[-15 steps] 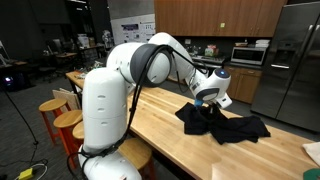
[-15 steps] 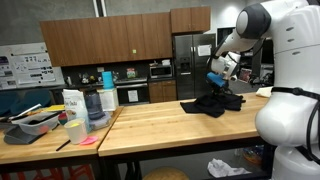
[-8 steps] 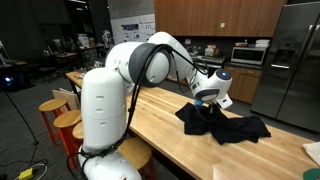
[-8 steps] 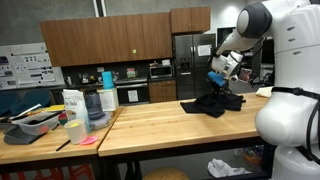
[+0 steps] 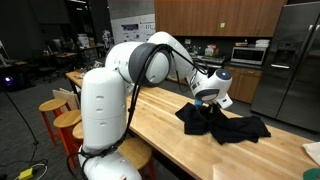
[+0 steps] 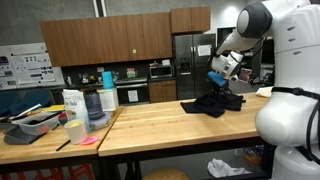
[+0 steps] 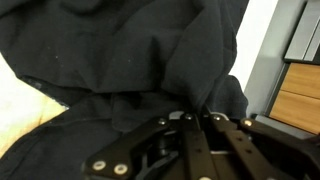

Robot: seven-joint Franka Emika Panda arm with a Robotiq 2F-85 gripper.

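Note:
A crumpled black cloth (image 5: pixel 232 127) lies on the wooden table (image 5: pixel 160 125) and shows in both exterior views, also as a dark heap (image 6: pixel 207 103). My gripper (image 5: pixel 209 107) holds it near its far edge, seen from the other side too (image 6: pixel 222 86). In the wrist view the black cloth (image 7: pixel 120 60) fills most of the picture. There the gripper (image 7: pixel 197 118) is shut, with a fold of the fabric pinched between its fingertips. Pale table wood shows at the lower left of that view.
At the left of the second exterior view stand a jug and containers (image 6: pixel 92 103), a tray (image 6: pixel 35 120), a cup (image 6: pixel 74 131) and a pink note (image 6: pixel 88 142). Wooden stools (image 5: pixel 55 108) line one side. A pale object (image 5: pixel 312 151) sits near the table's corner.

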